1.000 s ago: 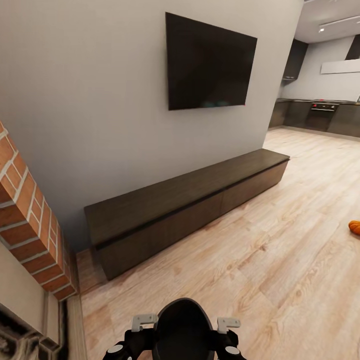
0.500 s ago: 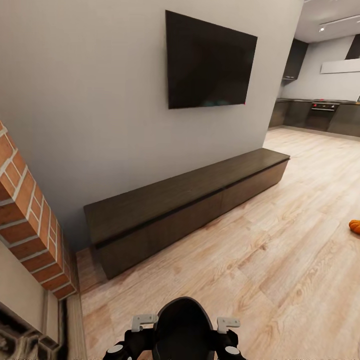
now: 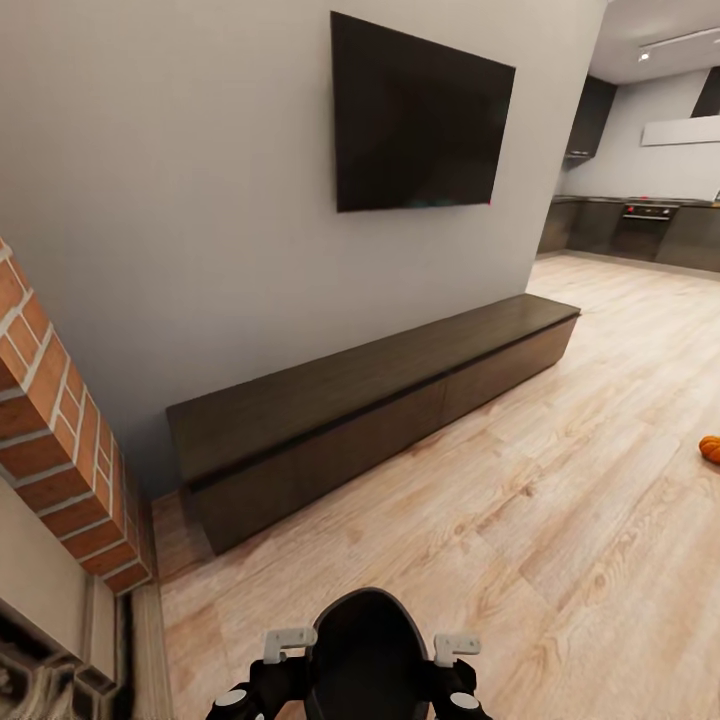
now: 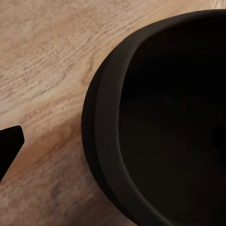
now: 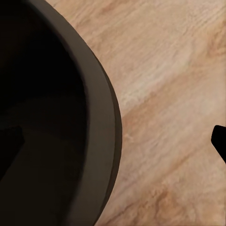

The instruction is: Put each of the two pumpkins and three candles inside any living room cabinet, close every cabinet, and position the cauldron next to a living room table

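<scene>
My head camera looks forward and down from standing height, taking in the TV console (image 3: 380, 405) along the wall, with the black cauldron between my grippers at the near edge. Both wrist cameras point straight down, close to the plank floor (image 4: 42, 70), each showing the rim and hollow inside of that same cauldron.

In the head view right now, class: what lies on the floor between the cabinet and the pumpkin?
Nothing: between the cabinet and the pumpkin, the head view shows bare wood-plank floor.
</scene>
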You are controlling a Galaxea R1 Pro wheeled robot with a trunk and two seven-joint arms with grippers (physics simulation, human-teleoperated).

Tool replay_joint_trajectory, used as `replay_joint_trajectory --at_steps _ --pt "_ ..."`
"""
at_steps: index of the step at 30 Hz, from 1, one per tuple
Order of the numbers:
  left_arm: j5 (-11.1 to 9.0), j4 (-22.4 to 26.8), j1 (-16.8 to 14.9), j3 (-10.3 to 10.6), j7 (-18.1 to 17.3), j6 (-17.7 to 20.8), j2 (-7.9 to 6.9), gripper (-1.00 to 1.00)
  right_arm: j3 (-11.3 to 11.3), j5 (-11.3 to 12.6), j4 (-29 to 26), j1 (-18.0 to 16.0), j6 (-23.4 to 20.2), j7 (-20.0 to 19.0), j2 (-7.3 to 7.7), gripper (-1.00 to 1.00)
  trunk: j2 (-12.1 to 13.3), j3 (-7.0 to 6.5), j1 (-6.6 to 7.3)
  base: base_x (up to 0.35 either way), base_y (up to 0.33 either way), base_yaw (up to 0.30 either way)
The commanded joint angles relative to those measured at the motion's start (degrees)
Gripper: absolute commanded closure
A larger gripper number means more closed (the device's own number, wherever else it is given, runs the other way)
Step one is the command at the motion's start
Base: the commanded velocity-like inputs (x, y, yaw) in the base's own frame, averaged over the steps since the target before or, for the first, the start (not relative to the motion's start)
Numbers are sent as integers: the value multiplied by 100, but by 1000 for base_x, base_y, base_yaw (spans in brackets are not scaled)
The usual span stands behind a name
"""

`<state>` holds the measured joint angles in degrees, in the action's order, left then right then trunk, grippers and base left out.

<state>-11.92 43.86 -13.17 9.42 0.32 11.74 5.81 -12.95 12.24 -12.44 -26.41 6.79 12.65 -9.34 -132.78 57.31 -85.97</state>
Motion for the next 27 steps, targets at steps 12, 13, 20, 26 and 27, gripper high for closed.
replay_joint_trajectory --at_steps 12,13,20,26,27 --pt "-47 4 -1 7 3 30 -1 -100 -50 59 5 -4 24 27 -2 -100 -324 149 -175 0 0 0" --pt "-47 2 -1 7 3 30 -1 -100 -50 59 5 -4 24 27 -4 -100 -364 167 -197 0 0 0" --pt "-47 0 -1 7 3 30 -1 -100 -50 59 5 -4 32 27 -6 -100 -525 239 -285 0 0 0" --pt "-50 0 -1 7 3 30 -1 -100 -50 58 5 -4 38 27 -6 -100 -645 293 -351 0 0 0" --pt "-49 0 -1 7 3 30 -1 -100 -50 58 5 -4 37 27 -5 -100 -685 311 -373 0 0 0"
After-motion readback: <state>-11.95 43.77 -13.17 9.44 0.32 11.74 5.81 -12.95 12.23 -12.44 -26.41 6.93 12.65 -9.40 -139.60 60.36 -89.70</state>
